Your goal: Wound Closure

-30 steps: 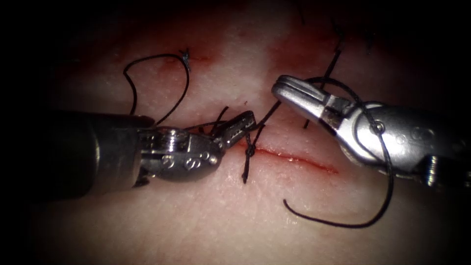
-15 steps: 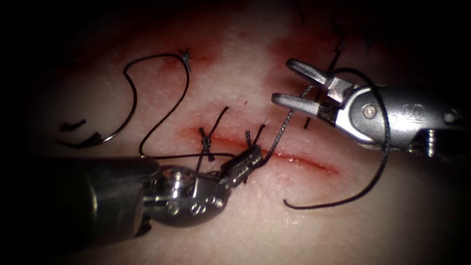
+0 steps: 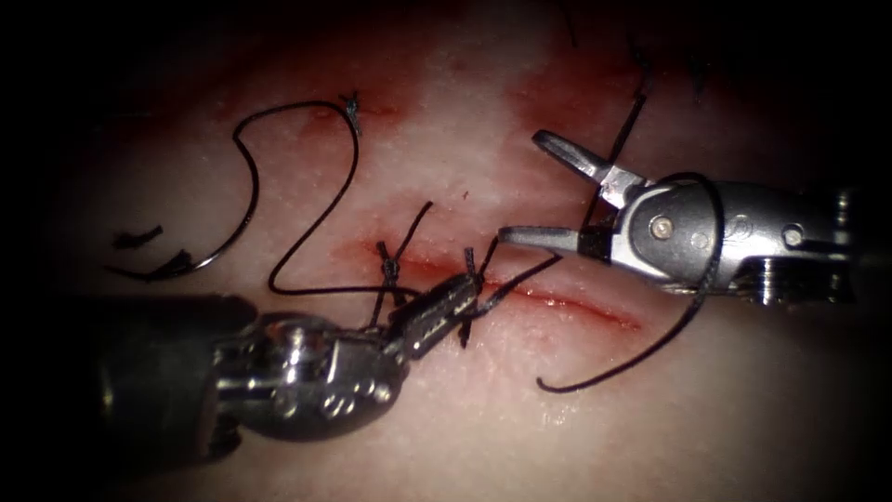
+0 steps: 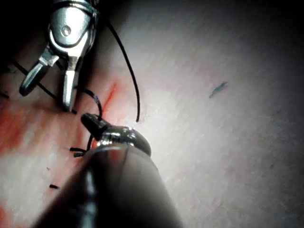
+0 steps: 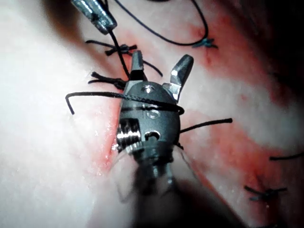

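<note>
Black braided suture thread is the working material here. It is light, limp and thin. It keeps no shape and slides easily over metal. Take hold of it only with fully closed jaws, at a free run just beside a knot, and never on the knot itself. Judge it as easy to fray if it is pinched hard or dragged across a jaw edge.

Current state:

1. The left gripper is clenched on the thread. It lies over the red cut in the pale pork-belly tissue, touching the nearer tied stitch.
2. The right gripper is released and holds nothing. Its jaws stand wide apart, above the cut and to the right of that stitch.
3. A run of thread leads from the left gripper toward the lower right jaw. A further loop lies draped round the wrist of the right tool and ends free on the tissue below the cut.
4. What appears to be the thin curved needle lies on the tissue, well to the left of the cut. Neither tool holds it, and you cannot tell whether its tip is in the tissue.

View comparison:

- The endoscope view gives you the whole thread course and the needle.
- The right wrist view shows the loop lying loose across the body of the right tool, and more tied stitches further along.
- The left wrist view shows the spread of the right jaws from the front.
</note>
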`<state>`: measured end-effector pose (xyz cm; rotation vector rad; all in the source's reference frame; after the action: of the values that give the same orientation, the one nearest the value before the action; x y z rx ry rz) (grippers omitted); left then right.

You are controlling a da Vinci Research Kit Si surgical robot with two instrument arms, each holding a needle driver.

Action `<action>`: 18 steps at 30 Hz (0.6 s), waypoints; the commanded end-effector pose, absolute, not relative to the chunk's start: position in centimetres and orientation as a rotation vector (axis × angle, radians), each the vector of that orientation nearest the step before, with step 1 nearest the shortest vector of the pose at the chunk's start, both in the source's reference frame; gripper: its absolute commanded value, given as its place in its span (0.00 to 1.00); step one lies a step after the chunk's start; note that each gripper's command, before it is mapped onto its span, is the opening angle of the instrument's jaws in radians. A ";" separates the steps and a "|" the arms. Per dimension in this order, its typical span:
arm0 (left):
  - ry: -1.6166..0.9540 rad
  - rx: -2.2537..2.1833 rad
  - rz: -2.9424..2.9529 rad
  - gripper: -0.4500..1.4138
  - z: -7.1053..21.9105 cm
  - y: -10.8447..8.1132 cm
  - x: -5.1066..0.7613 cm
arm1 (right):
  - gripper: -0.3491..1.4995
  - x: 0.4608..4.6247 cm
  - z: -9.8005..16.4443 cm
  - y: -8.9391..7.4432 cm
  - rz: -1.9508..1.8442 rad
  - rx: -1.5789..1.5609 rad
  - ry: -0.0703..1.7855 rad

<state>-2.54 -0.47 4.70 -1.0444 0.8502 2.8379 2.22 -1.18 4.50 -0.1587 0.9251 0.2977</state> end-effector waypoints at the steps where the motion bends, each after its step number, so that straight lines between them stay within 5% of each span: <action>1: 0.856 -1.052 2.828 0.00 4.7 -0.5 -2.58 | 0.90 2.27 4.6 -1.2 0.254 -0.195 0.918; 8: 0.880 -1.036 2.815 0.00 4.6 -0.2 -2.47 | 0.89 2.24 4.5 -1.2 0.107 -0.123 0.757; 12: 0.858 -1.030 2.822 0.00 4.5 0.1 -2.45 | 0.59 2.28 4.5 -1.3 0.076 0.051 0.832; 18: 0.822 -1.048 2.835 0.00 4.7 0.3 -2.64 | 0.49 2.36 4.6 -1.4 0.046 0.223 0.901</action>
<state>-2.62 0.30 4.71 -1.0423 0.8228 2.8378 2.29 -1.37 4.49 0.2346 0.9103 0.0464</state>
